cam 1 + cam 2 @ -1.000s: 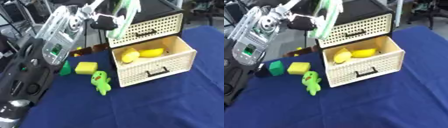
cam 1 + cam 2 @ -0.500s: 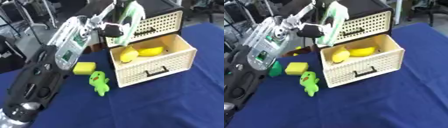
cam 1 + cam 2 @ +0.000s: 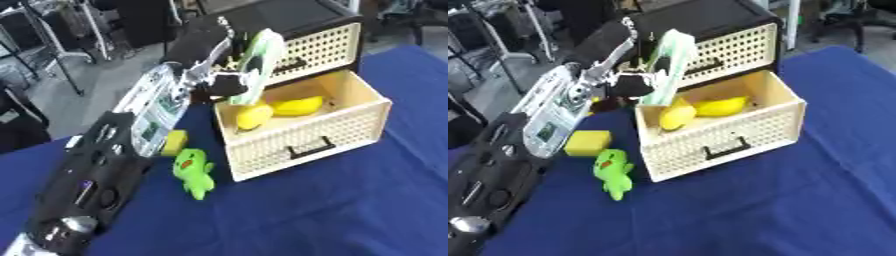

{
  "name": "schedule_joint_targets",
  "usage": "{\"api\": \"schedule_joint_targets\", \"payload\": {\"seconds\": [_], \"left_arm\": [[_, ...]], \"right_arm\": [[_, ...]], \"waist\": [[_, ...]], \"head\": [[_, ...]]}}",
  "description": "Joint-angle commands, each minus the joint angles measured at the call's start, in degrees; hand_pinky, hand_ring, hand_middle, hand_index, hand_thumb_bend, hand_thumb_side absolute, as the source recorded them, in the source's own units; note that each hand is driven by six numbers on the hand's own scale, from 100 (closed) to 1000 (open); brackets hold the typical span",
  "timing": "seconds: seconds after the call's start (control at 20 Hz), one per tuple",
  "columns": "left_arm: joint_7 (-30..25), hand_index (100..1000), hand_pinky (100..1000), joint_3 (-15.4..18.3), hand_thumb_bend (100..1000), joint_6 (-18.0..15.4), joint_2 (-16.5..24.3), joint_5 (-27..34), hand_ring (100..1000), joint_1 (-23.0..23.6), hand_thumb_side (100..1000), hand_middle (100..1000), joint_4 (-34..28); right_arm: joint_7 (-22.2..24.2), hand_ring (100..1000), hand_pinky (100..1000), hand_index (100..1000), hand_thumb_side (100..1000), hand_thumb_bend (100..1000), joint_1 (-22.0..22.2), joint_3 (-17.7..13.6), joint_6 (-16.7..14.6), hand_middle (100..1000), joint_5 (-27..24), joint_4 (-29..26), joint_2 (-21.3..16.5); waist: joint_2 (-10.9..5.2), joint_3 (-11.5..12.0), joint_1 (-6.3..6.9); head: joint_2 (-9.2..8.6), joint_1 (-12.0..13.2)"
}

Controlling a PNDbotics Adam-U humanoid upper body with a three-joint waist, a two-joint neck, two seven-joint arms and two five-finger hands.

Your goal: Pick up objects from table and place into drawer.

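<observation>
left hand [image 3: 229, 84] blurred, yellow block [image 3: 174, 143] half-hidden

Left arm [image 3: 131, 145] stretched forward from lower left; left hand [image 3: 229, 82] fingers curled, gripping; right hand unseen.

one open drawer [image 3: 773, 102] holds two yellow fruits [image 3: 721, 106]. one green toy [image 3: 612, 172] and one yellow block [image 3: 588, 142] lie on the blue table [image 3: 798, 200].
</observation>
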Motion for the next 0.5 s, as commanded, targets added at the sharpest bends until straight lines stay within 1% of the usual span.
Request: {"api": "schedule_joint_targets", "payload": {"seconds": [0.05,0.15,0.3,0.35,0.4,0.5], "left_arm": [[2.2,628,226,1.2,304,-1.8,0.8,-2.3,469,-1.0,329,479,0.9],[3.7,632,272,1.3,331,-2.9,1.0,-5.2,496,-1.1,319,497,0.9],[6.3,642,328,1.4,361,-4.3,1.1,-11.4,529,-0.9,323,526,1.3],[7.0,659,337,1.4,391,-4.8,1.1,-13.3,536,-0.8,335,537,1.7],[7.4,678,345,1.6,434,-5.1,1.0,-14.8,543,-0.6,353,549,2.2],[7.6,769,385,2.0,609,-5.9,0.8,-16.8,577,-0.4,445,599,3.4]], "right_arm": [[0.2,647,557,778,900,100,-1.0,-0.3,-0.1,586,-0.6,-0.6,-0.9],[0.2,646,556,778,899,100,-1.0,-0.3,-0.1,586,-0.7,-0.6,-0.8],[0.3,646,556,778,899,100,-1.1,-0.3,-0.2,585,-0.9,-0.6,-0.7],[0.3,646,556,777,899,100,-1.1,-0.3,-0.2,585,-0.9,-0.6,-0.7],[0.3,645,556,777,899,100,-1.1,-0.4,-0.3,585,-0.9,-0.6,-0.6],[0.2,645,555,777,899,100,-0.9,-0.4,-0.3,584,-0.8,-0.6,-0.6]], "waist": [[-0.80,0.0,-0.67],[-0.72,-0.1,-0.63],[-0.56,-0.3,-0.61],[-0.50,-0.4,-0.61],[-0.44,-0.4,-0.61],[-0.36,-0.5,-0.62]], "head": [[-0.64,0.2],[-0.73,0.3],[-0.82,0.4],[-0.86,0.4],[-0.90,0.4],[-0.93,0.4]]}}
